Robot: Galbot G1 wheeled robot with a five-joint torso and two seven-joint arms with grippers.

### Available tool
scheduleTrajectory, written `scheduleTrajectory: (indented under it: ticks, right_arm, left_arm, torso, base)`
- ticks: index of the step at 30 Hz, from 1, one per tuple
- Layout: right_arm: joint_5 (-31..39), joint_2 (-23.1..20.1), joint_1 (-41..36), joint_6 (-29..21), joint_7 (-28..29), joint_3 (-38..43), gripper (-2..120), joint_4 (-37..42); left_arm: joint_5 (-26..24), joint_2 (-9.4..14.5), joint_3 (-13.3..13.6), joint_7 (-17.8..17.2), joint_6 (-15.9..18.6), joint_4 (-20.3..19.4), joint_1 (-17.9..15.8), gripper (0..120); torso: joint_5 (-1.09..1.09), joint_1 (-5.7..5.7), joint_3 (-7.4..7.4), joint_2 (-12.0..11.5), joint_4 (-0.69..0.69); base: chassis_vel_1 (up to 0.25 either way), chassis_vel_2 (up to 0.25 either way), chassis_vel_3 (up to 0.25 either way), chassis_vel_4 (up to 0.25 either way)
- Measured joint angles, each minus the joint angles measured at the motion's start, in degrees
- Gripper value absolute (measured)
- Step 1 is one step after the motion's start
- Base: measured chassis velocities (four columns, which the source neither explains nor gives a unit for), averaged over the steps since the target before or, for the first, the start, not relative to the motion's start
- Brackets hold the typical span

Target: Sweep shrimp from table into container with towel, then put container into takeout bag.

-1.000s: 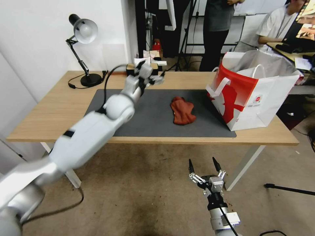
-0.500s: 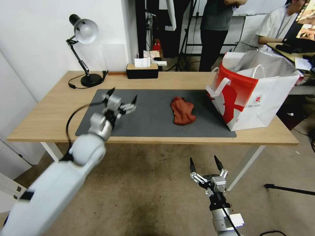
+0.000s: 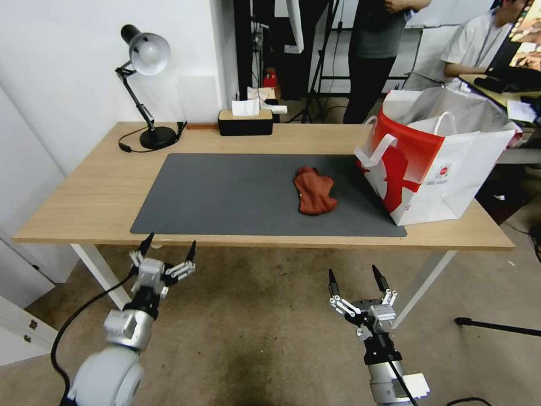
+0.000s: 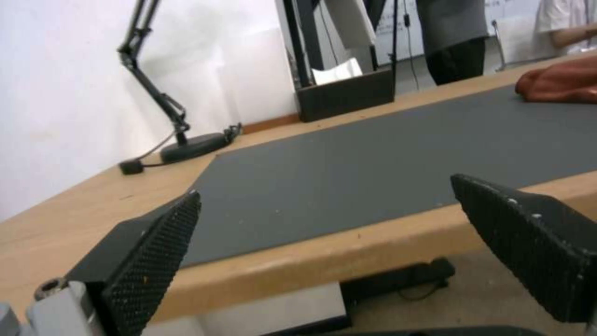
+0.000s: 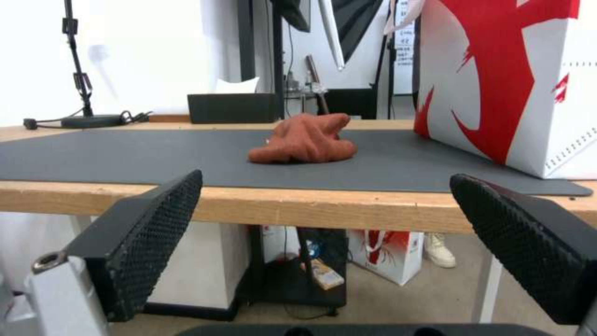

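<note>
Left gripper level in front of the table edge at 7 o'clock, fingers spread, right gripper pointing level toward the table at 5 o'clock, fingers spread, towel lying on the mat, takeout bag standing at 2 o'clock

Plain white wall upper left with a black-armed desk lamp, scuffed brownish concrete floor across the bottom.

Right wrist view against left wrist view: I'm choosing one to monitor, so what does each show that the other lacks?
Right wrist view alone: the takeout bag standing on the mat, and a second red-and-white bag under the table.

Left wrist view alone: the desk lamp's arm close up.

Both: the towel, the dark mat, the black tissue box, the lamp's base.
</note>
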Motion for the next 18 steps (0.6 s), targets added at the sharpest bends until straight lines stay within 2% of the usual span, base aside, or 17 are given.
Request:
scheduleTrajectory:
  ticks: [1,3,9,18]
  right_arm:
    - [0.00,0.00,0.00,0.00,0.00,0.00,100,0.00]
    - [0.38,0.01,-0.12,0.09,-0.29,0.15,100,0.38]
    - [2.05,-0.97,1.09,-0.79,-2.16,0.30,100,0.81]
    - [3.88,-1.60,1.49,-0.38,-8.24,2.14,100,1.40]
  left_arm:
    - [0.00,0.00,0.00,0.00,0.00,0.00,0.00,100]
    - [1.06,-1.92,-0.28,0.44,-2.34,0.10,1.66,100]
    - [2.26,-4.19,0.12,0.84,-3.70,0.67,2.08,100]
    - [2.81,-6.18,0.53,1.30,-5.63,1.50,2.63,100]
  torso:
    - [0.00,0.00,0.00,0.00,0.00]
    - [-0.02,-0.02,-0.01,0.01,0.01]
    - [-0.01,0.00,0.00,0.00,0.00]
    - [-0.02,0.00,0.00,0.00,0.01]
  base:
    - [0.000,0.000,0.000,0.000]
    - [0.000,0.000,0.000,0.000]
    - [0.000,0.000,0.000,0.000]
    - [0.000,0.000,0.000,0.000]
